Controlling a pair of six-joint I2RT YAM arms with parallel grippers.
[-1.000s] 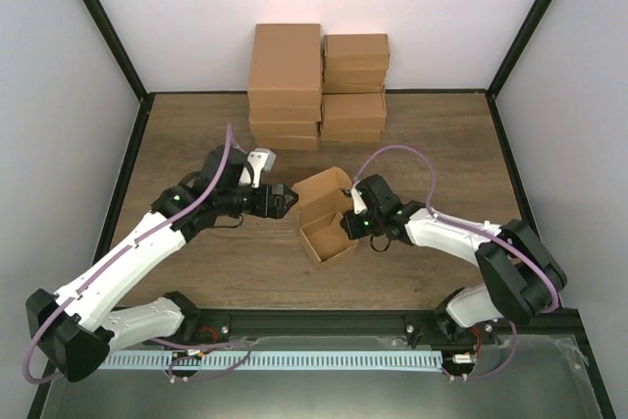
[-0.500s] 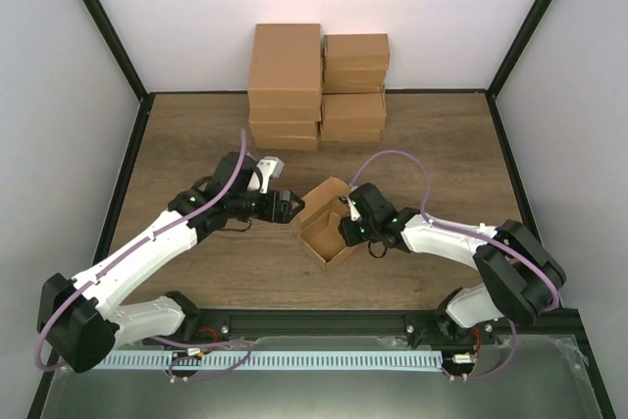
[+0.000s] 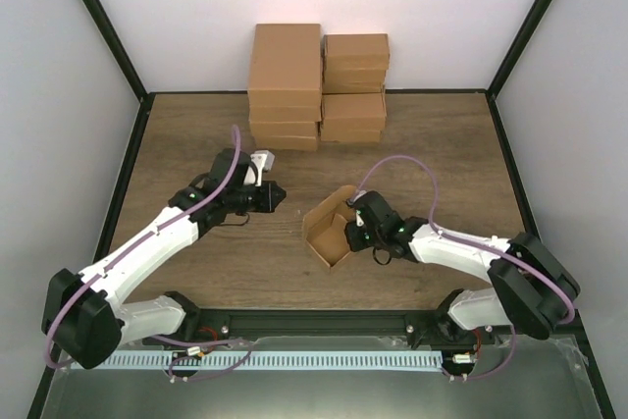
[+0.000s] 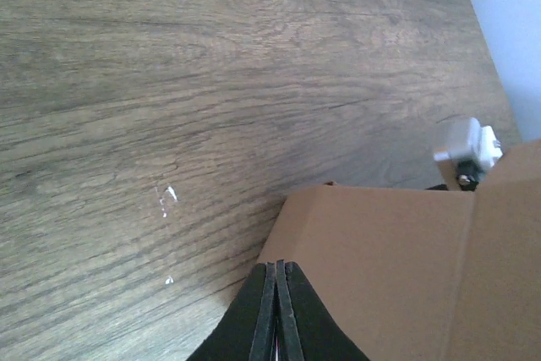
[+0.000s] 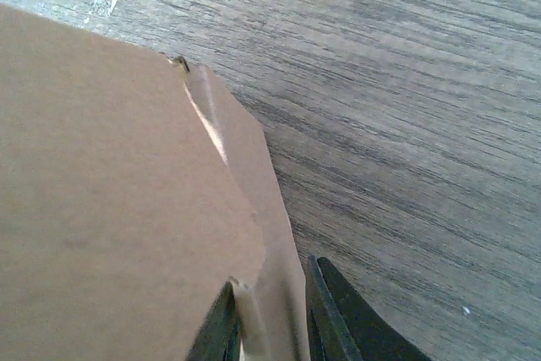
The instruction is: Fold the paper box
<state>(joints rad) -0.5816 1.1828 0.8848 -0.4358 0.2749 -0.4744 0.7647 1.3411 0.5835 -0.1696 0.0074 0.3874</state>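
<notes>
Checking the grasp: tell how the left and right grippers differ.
The left gripper has its fingers pressed together on nothing; the right gripper pinches a flap of the paper box. The left stands apart from the box; the right touches it. Both hang low over the table.

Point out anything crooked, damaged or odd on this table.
Only the paper box stands out: it sits skewed to the table edges, open, lid flap not folded down, one side flap pinched by the right gripper. The left gripper is shut on nothing, apart from it. No tear or spill shows; the stacked cartons look tidy.
</notes>
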